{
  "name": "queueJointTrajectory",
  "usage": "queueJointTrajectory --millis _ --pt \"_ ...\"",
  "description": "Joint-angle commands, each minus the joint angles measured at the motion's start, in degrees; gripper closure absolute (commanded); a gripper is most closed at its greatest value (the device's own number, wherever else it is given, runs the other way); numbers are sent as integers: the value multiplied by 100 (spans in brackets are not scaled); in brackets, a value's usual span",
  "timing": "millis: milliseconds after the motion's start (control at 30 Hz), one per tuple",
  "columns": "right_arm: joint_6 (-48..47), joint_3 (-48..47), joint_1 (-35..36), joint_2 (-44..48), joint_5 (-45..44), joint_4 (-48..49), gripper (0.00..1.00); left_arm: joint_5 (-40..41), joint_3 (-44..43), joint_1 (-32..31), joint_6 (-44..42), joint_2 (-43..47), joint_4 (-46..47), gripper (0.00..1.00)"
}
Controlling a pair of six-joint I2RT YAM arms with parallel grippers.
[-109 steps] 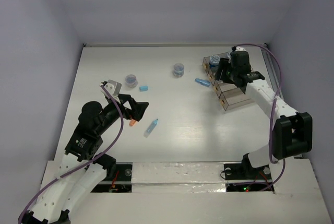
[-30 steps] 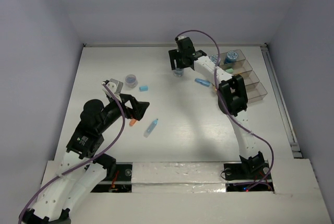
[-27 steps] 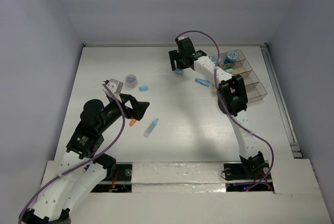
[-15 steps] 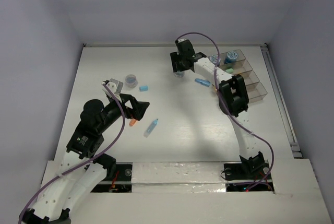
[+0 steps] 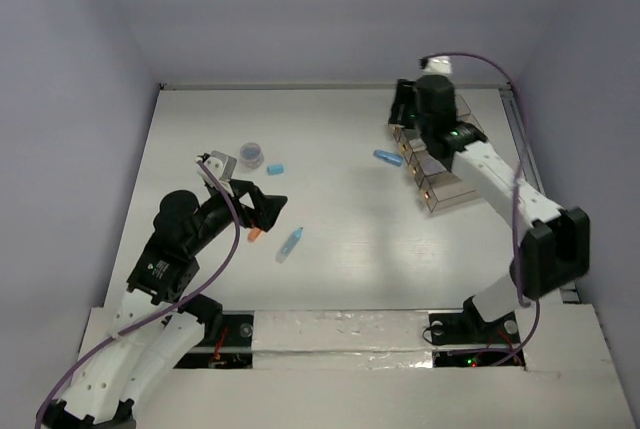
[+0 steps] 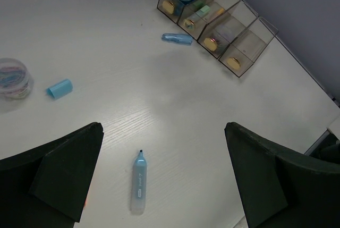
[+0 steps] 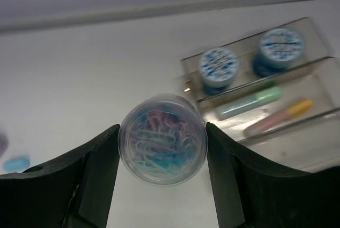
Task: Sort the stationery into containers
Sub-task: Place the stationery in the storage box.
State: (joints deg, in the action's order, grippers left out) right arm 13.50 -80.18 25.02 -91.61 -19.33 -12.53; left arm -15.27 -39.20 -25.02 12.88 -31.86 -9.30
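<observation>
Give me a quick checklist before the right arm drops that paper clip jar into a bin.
1. Jar gripped between right gripper fingers: ok.
2. Jar lid on: cannot tell.
3. Free bin: only the fourth bin looks empty: ok.
4. Jar over an empty bin: not ok, it hangs by the rolls bin.
5. Left gripper far from those bins, open: ok.

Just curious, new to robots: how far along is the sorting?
Done: two blue rolls and sticks lie in the bins. In hand: the right pincer holds a jar of paper clips. Remaining: another jar, a blue marker, an orange stick, two light-blue pieces.
</observation>
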Motion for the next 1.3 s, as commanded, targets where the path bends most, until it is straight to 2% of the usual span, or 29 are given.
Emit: queueJointTrajectory --millis 0,33,133,267,533,1067,1200,1267 --pt "662 1202 -900 756 -301 664 78 -143 -70 23 -49 101 288 1" --pt "811 1424 -1250 907 -299 717 78 -143 -70 23 -49 109 288 1" --pt "857 2004 -1683 1312 -343 884 78 -152 -61 -29 -41 153 288 1" --pt "707 1980 -2096 1216 -378 752 78 -135 -53 -30 -41 215 288 1" --pt "531 1559 -2159 417 87 832 78 -82 -61 -30 -49 312 253 1" --pt "338 1260 -2159 -322 -484 796 77 -82 -70 -30 -67 241 253 1" --pt "382 1242 -2159 -428 -370 744 74 -90 -70 -30 -58 233 262 1" --pt "434 1268 -2159 -445 -378 717 70 -90 -70 -30 -58 233 262 1"
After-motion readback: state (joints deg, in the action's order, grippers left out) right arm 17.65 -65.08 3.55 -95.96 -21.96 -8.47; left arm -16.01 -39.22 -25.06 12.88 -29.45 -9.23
